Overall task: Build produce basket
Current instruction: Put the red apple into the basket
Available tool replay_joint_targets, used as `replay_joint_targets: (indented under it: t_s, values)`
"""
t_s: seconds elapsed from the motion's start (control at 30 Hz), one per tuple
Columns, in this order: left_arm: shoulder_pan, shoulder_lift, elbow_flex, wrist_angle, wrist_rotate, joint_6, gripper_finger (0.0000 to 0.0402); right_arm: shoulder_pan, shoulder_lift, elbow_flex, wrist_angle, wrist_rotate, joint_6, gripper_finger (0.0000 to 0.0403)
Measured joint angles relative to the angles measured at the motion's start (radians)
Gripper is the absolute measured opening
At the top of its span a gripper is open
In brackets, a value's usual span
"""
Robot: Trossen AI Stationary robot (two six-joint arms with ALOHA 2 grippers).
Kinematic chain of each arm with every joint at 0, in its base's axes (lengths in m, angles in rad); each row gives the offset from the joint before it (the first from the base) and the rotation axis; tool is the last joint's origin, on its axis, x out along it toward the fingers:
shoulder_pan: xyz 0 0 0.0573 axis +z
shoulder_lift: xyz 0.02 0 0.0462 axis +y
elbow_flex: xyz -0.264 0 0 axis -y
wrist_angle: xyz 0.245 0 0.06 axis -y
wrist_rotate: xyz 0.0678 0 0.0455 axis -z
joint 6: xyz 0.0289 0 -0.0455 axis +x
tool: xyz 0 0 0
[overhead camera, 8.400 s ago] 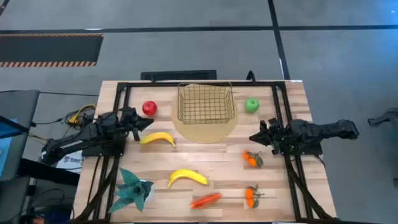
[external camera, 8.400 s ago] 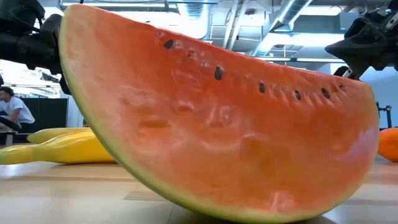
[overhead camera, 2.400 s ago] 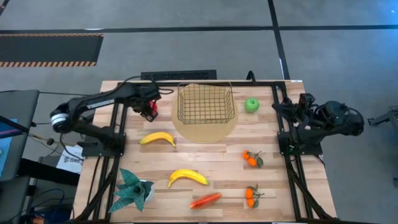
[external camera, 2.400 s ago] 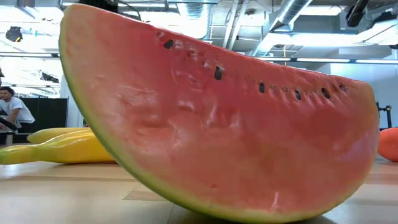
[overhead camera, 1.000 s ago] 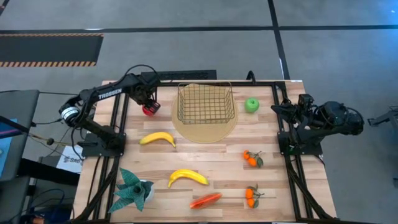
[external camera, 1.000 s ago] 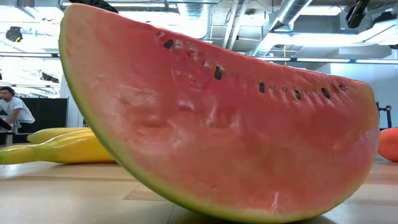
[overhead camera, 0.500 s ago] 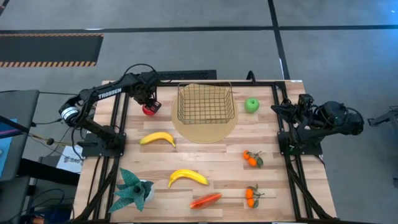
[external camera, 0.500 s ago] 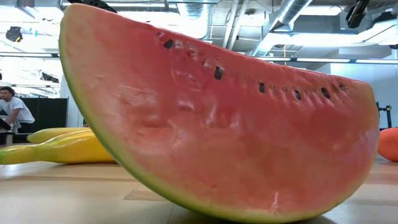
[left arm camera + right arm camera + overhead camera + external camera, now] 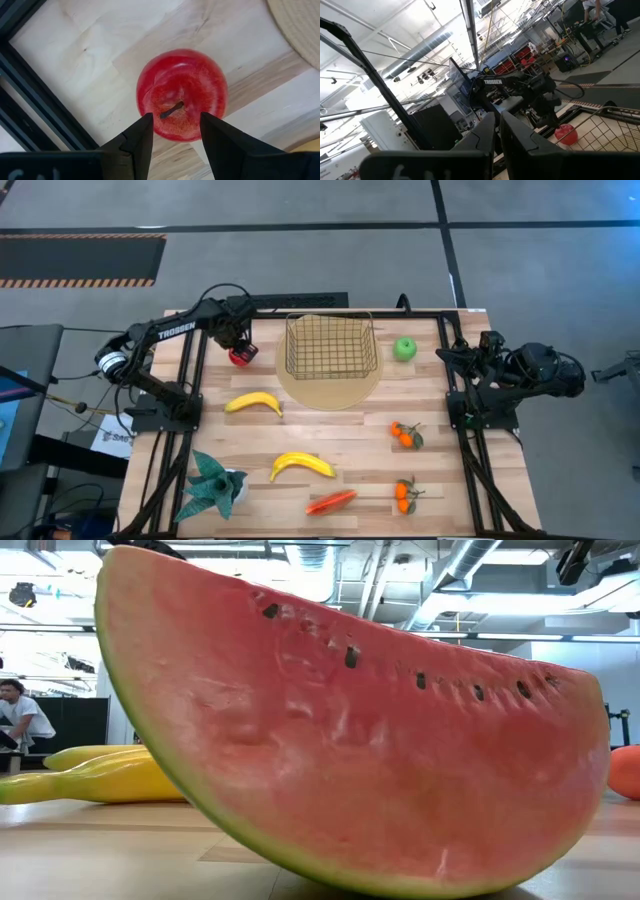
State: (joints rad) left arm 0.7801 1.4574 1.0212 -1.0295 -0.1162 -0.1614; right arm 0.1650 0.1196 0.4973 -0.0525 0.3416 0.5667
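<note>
The gold wire basket (image 9: 331,347) stands on a round tan mat (image 9: 330,388) at the far middle of the table. A red apple (image 9: 182,92) rests on the wood left of the basket. My left gripper (image 9: 174,122) points down over it, open. Its fingertips stand on either side of the stem and above the apple's top. My right gripper (image 9: 496,125) is shut and raised at the table's right edge, by the green apple (image 9: 404,348). Two bananas (image 9: 253,402) (image 9: 301,466), two tangerine clusters (image 9: 405,435) (image 9: 403,495) and a watermelon slice (image 9: 331,501) lie nearer.
A teal spiky plant (image 9: 212,485) stands at the near left. Black frame rails (image 9: 190,370) run along both sides of the table. The big watermelon slice (image 9: 350,740) fills the low view and hides most of the table. A person sits far off in the room (image 9: 20,715).
</note>
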Motion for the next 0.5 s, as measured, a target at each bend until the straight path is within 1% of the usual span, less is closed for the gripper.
replay_joint_targets:
  t_s: [0.3, 0.5]
  values:
    - [0.000, -0.002, -0.040, 0.040, 0.007, -0.007, 0.0149, 0.000, 0.000, 0.000, 0.000, 0.000, 0.000, 0.0052]
    - [0.000, -0.002, -0.041, 0.066, 0.007, -0.007, 0.0149, 0.000, 0.000, 0.000, 0.000, 0.000, 0.000, 0.0052]
